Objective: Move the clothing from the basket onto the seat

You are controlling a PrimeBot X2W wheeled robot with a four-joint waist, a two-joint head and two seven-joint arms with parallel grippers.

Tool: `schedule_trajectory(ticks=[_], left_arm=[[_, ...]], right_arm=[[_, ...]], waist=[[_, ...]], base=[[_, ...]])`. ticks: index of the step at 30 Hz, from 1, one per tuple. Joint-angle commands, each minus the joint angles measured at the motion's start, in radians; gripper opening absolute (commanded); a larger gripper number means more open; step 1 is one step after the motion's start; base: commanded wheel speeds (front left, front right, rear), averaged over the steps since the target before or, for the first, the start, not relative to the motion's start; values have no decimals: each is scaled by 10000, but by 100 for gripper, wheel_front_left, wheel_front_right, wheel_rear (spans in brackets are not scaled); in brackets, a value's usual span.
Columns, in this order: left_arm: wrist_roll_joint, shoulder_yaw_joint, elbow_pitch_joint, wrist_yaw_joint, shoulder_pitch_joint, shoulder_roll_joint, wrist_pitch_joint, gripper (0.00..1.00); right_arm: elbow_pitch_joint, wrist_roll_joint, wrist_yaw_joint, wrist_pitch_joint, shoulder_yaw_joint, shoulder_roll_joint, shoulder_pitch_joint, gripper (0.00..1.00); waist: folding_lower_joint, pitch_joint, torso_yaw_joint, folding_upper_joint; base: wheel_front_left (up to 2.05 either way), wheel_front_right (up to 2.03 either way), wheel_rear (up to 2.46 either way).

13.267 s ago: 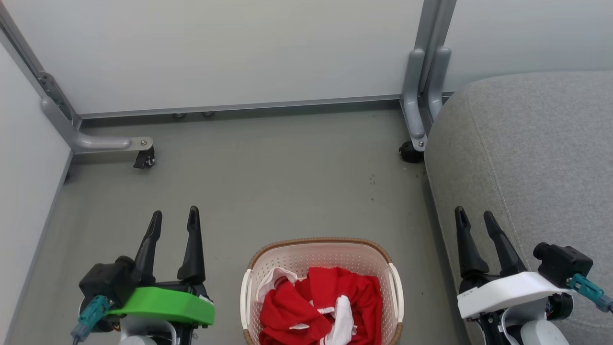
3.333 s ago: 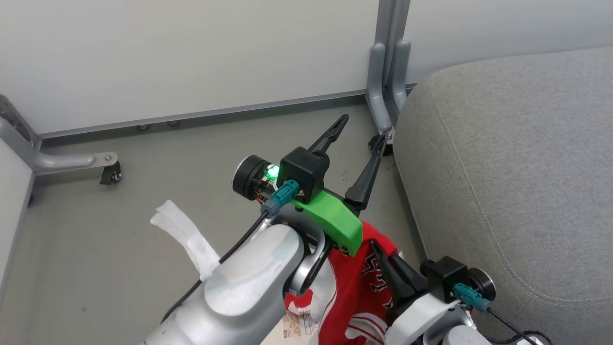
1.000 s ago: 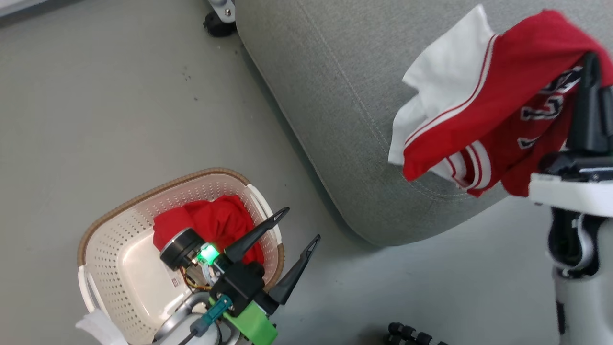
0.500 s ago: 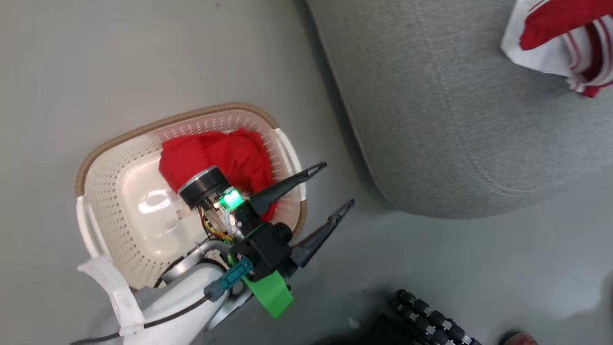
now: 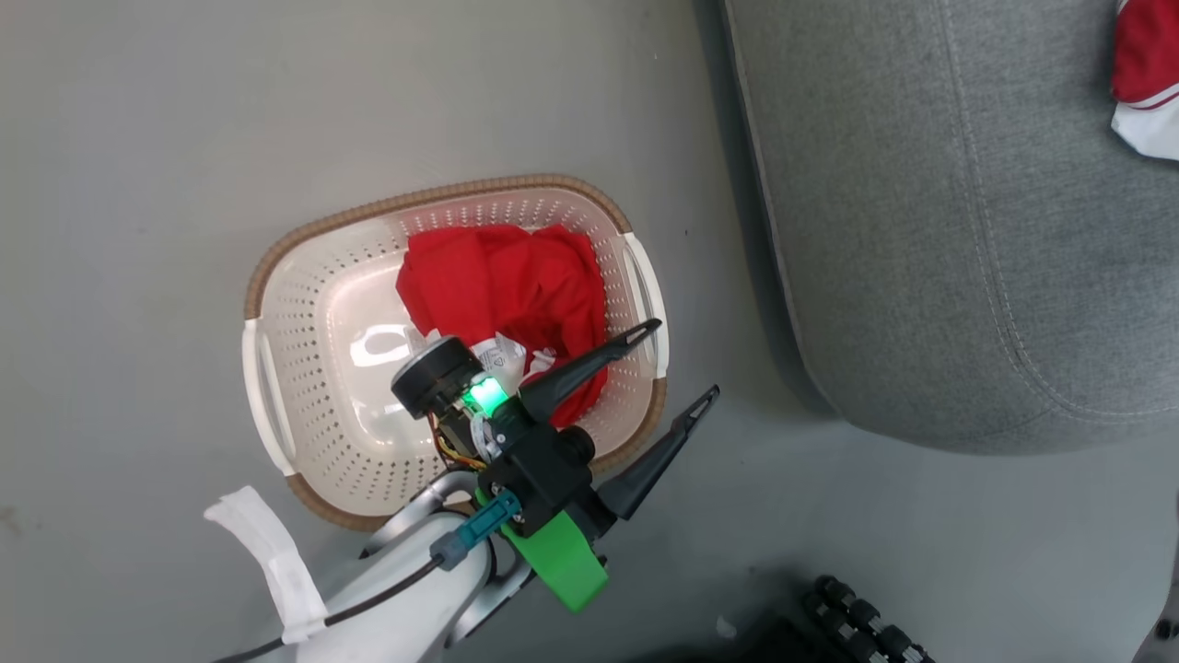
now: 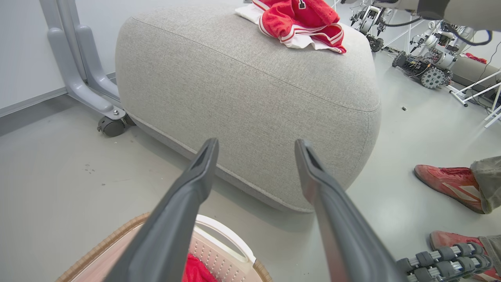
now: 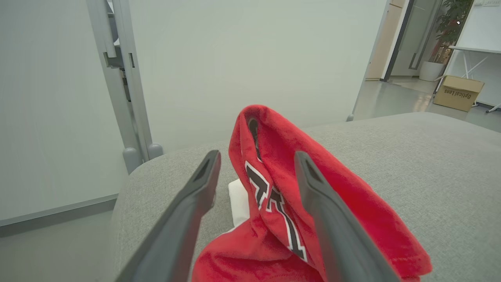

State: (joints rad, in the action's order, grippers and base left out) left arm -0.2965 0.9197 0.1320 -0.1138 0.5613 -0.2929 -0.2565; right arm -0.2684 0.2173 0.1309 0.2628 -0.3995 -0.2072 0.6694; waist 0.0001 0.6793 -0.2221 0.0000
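Firstly, inspector: which step was in hand?

Judged to be the changeover between garments, sir. One lettered garment lay on the seat, in the upper right corner of the head view. A remaining garment, plain red from above, sat bunched in the right half of the basket. The basket was centre-left in that view, on the floor just beside the seat.

And the end effectors?

The right end effector was open. Its fingers stood apart on either side of a raised fold of the lettered garment and pinched nothing. Whether the cloth brushed a finger could not be told. The left end effector was likewise open and empty. It was held over the basket's right rim, with its pale forearm entering from the bottom edge of the head view. Its fingers pointed toward the seat rather than down at the cloth.

What did the next move call for?

In my judgement, the left end effector had to tip down into the basket and close well within the red bundle. It then had to lift the bundle clear of the rim and carry it to the seat. The right one needed to draw off without snagging the raised fold. A person's red shoes stood at the right edge of the left wrist view, apart from the basket.
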Motion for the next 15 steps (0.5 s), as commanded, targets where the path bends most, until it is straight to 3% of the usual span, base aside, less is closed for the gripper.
schedule_trajectory(ticks=[1, 11, 15], left_arm=[[-36, -68, 86, 109, -172, 134, -63, 100], [-543, -1483, 83, 757, -1429, 969, -88, 100], [-478, -2328, -7, 949, -2109, 1266, -79, 100]], right_arm=[[319, -216, -3, 30, 65, 179, -407, 100], [2002, -1017, -3, 30, 2352, 1193, -2991, 100], [2369, -926, -3, 30, 3570, 1166, -3701, 100]], waist=[[-1, -627, 199, 0], [-1, -2480, 764, 0], [-1, -3199, 1157, 0]], base=[[0, 0, 0], [0, 0, 0], [0, 0, 0]])
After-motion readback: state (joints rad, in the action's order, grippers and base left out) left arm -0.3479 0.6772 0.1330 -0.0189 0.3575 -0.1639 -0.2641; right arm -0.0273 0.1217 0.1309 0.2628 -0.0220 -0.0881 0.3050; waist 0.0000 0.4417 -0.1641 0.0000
